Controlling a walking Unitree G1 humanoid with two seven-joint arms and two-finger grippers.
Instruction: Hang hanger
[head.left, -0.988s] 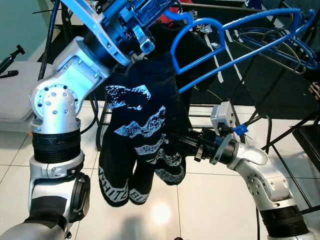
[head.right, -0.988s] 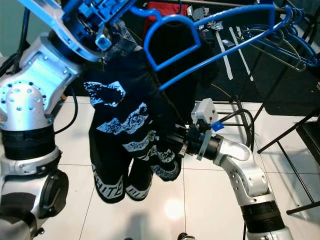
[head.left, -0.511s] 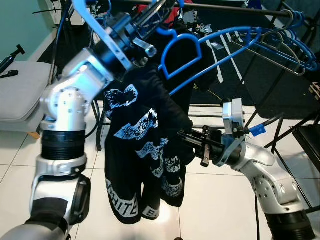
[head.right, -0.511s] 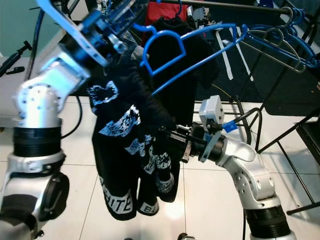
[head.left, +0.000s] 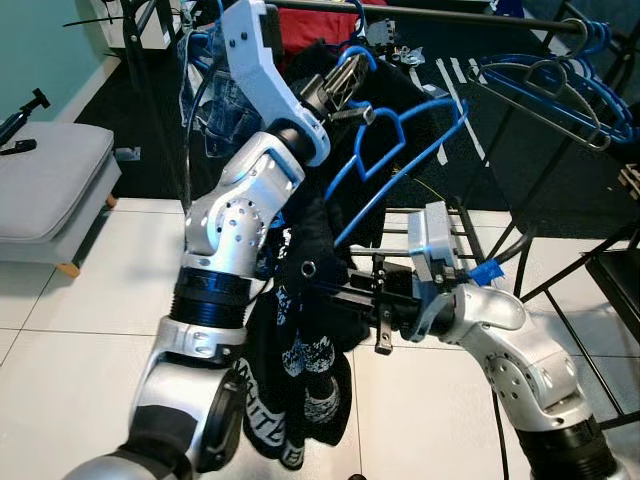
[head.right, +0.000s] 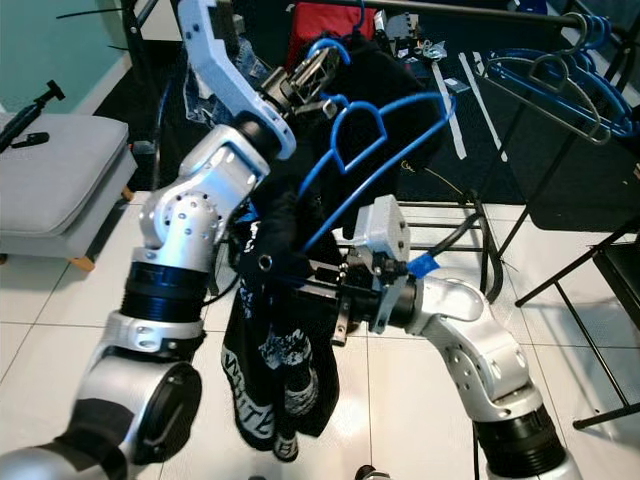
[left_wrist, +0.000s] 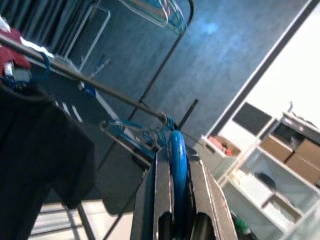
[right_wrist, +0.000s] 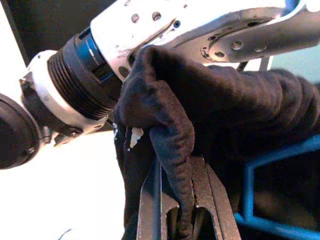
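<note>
A blue hanger (head.left: 398, 140) carries a black garment with white print (head.left: 300, 375). My left gripper (head.left: 343, 90) is raised and shut on the hanger's hook, just under the dark clothes rail (head.left: 420, 11). The left wrist view has the blue hanger (left_wrist: 177, 160) pinched between the fingers (left_wrist: 161, 200), with the rail (left_wrist: 100, 86) beyond. My right gripper (head.left: 318, 287) reaches in from the right at mid height, shut on a fold of the garment. In the right wrist view the black fabric (right_wrist: 175, 150) sits clamped between the fingers (right_wrist: 150, 205).
A red garment (head.left: 318, 22) and dark clothes hang on the rail. Several empty blue hangers (head.left: 550, 82) hang on the rail at the right. Black stand legs (head.left: 560, 260) cross the right side. A grey cushioned bench (head.left: 45, 190) stands left on the white tiled floor.
My left arm has swung the hanger inward and down. The garment now hangs lower and bunched against that arm. The right gripper still holds the fabric.
</note>
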